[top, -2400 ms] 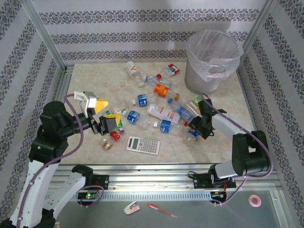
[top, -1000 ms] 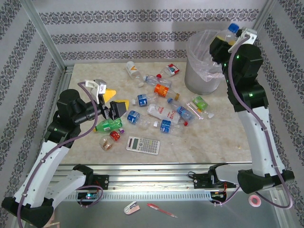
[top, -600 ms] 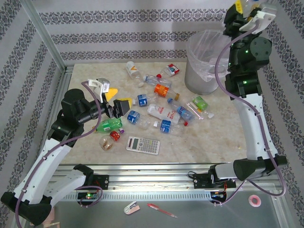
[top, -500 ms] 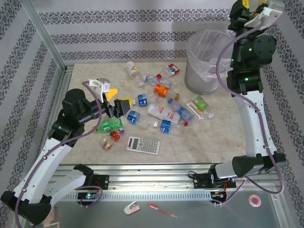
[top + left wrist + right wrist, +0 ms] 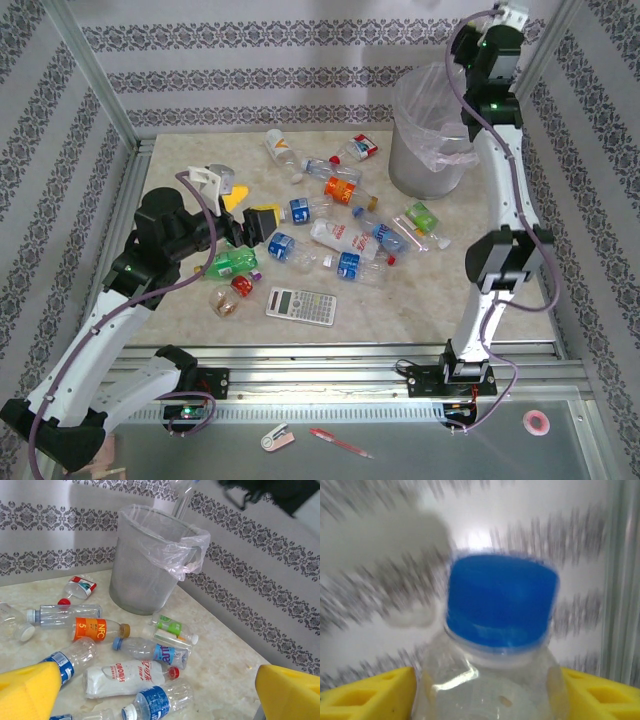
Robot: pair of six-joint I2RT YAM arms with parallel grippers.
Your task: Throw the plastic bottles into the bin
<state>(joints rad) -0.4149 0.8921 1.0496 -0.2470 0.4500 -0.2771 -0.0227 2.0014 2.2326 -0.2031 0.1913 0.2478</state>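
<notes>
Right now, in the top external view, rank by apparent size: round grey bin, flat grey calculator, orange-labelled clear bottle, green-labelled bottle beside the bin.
1. round grey bin
2. flat grey calculator
3. orange-labelled clear bottle and green-labelled bottle beside the bin: too alike to rank.

Your bin (image 5: 420,165) stands at the worktop's (image 5: 190,170) far right; the plastic bottles (image 5: 340,238) lie scattered left of it and before it, across the middle; the calculator (image 5: 301,305) lies nearest you, before them; your left fingers (image 5: 30,692) hang at the heap's left edge; one bottle (image 5: 500,605) sits between your right fingers (image 5: 370,695), above the bin.
</notes>
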